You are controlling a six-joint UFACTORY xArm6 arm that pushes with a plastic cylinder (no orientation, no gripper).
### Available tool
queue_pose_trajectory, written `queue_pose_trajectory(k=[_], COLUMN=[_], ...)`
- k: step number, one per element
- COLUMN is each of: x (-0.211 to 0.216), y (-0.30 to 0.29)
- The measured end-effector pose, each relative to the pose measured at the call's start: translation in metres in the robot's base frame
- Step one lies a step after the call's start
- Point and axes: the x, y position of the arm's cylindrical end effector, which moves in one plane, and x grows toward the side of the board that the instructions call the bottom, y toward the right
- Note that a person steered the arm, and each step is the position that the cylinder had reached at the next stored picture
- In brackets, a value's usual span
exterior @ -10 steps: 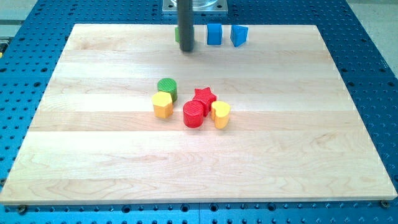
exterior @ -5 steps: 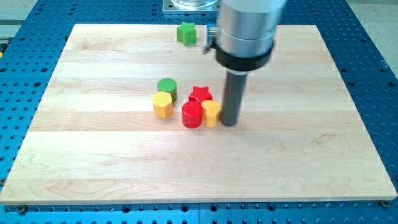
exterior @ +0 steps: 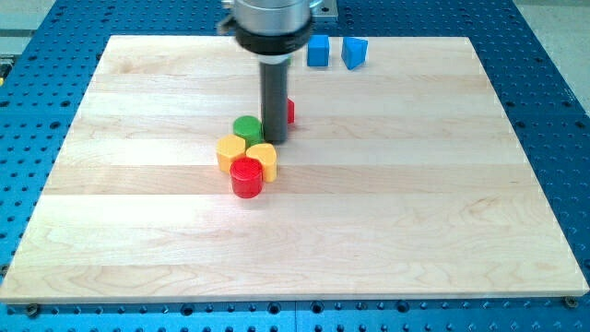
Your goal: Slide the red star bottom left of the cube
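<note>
Just behind my tip point(exterior: 274, 140), towards the view's top and right, the red star-shaped block point(exterior: 289, 112) peeks out past the dark rod, touching or nearly so. My tip has no jaws and grasps nothing. Farther the same way sits the blue cube point(exterior: 318, 51), well apart, so I judge the star needs nudging towards it.

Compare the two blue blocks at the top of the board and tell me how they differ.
The blue cube shows a flat square face; the blue wedge-like block beside it shows an angled, pointed front. The cube sits further to the view's left, nearer my rod; the wedge-like block stands to its right, apart from it. Both are the same blue and similar in size.
</note>
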Motion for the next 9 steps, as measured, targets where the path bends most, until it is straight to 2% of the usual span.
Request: queue_pose_trajectory(k=[1,2,3,4,5,7,8,9], x=[-0.024,-0.057,-0.084,-0.069,-0.104,-0.118,-0.117,-0.083], y=[-0.004,0.069,0.091,0.151,0.186,0.153,0.112,0.092])
